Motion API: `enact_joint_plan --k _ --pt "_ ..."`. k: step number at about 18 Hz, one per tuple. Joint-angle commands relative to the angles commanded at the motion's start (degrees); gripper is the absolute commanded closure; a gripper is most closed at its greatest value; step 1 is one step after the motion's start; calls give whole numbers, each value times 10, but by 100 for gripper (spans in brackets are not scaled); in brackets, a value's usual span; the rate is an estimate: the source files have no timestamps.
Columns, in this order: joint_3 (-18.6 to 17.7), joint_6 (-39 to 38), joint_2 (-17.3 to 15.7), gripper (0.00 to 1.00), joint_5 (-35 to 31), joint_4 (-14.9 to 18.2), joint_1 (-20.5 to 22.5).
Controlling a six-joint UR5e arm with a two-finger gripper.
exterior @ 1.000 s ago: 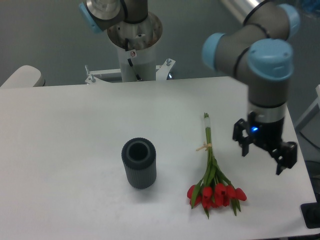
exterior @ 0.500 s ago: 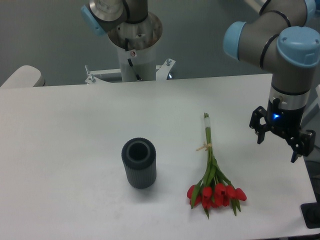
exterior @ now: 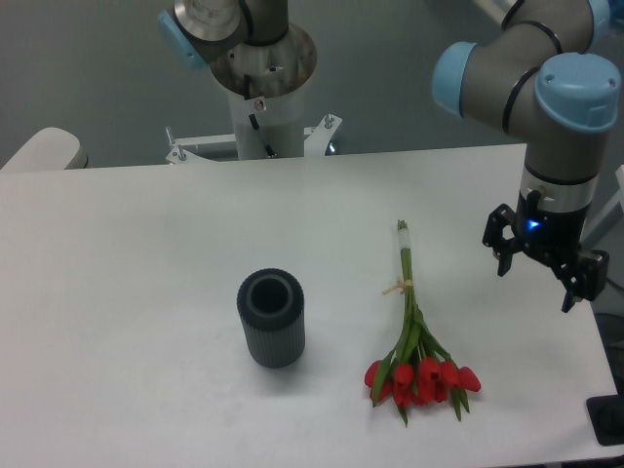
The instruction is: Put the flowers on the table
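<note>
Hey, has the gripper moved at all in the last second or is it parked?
Yes. The gripper, empty with jaws apart, has moved right and up in the view, away from the flowers, which lie flat on the table unmoved.

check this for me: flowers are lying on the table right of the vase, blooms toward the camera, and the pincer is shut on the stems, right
Not quite. In the camera view the pincer is open and empty, off to the right of the flowers, touching nothing. The rest holds: they lie on the table right of the vase.

flowers (exterior: 414, 336) flat on table (exterior: 117, 283) | vase (exterior: 272, 318) upright – left of them | end effector (exterior: 539, 275) – right, apart
</note>
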State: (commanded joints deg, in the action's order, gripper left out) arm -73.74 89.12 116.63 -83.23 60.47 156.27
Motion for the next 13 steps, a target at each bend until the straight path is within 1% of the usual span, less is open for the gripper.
enact_joint_plan --k 13 --pt "2 0 4 0 -4 -7 -4"
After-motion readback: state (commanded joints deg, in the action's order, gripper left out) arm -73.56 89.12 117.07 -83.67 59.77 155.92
